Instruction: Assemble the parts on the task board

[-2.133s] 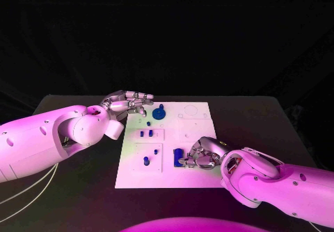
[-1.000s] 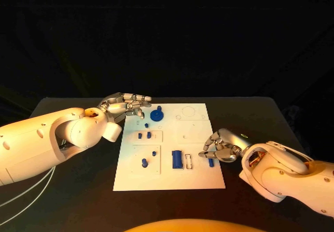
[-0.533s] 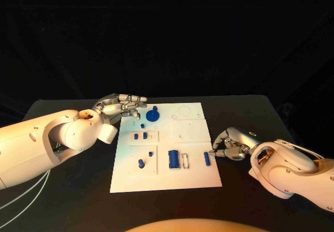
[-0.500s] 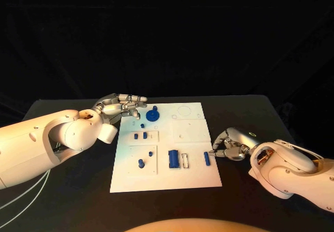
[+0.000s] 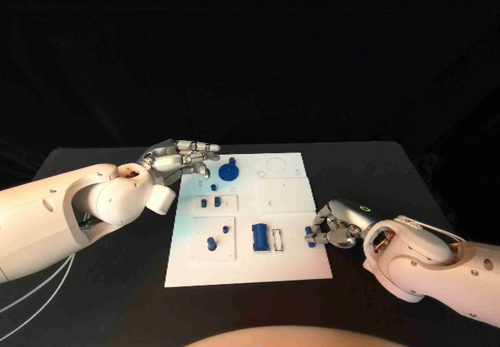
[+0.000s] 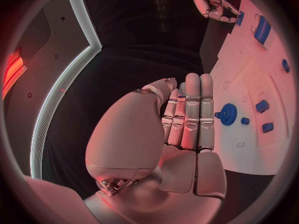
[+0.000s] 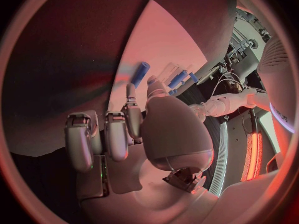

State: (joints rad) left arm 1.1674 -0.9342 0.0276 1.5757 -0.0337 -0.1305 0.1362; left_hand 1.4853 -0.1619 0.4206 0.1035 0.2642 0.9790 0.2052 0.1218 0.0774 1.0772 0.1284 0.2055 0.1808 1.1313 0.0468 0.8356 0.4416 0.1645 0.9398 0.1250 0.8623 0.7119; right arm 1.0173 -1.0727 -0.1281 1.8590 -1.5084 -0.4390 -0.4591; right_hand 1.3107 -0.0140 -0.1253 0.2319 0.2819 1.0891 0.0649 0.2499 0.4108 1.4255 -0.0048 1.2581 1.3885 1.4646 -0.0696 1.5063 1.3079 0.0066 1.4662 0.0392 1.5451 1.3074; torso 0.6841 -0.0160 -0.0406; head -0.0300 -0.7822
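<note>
Blue peg (image 5: 311, 236) at fingertips of right hand (image 5: 335, 227) at white board's (image 5: 292, 268) edge; left hand (image 5: 179, 157) empty, fingers extended; black table (image 5: 104, 296), dark room.

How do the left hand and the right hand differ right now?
The left hand holds nothing, fingers extended together at the task board's far left corner beside the blue gear. The right hand has its fingers curled in, about to pinch a small blue peg at the board's right edge, nearer the robot. Both are silver hands on white arms.
</note>
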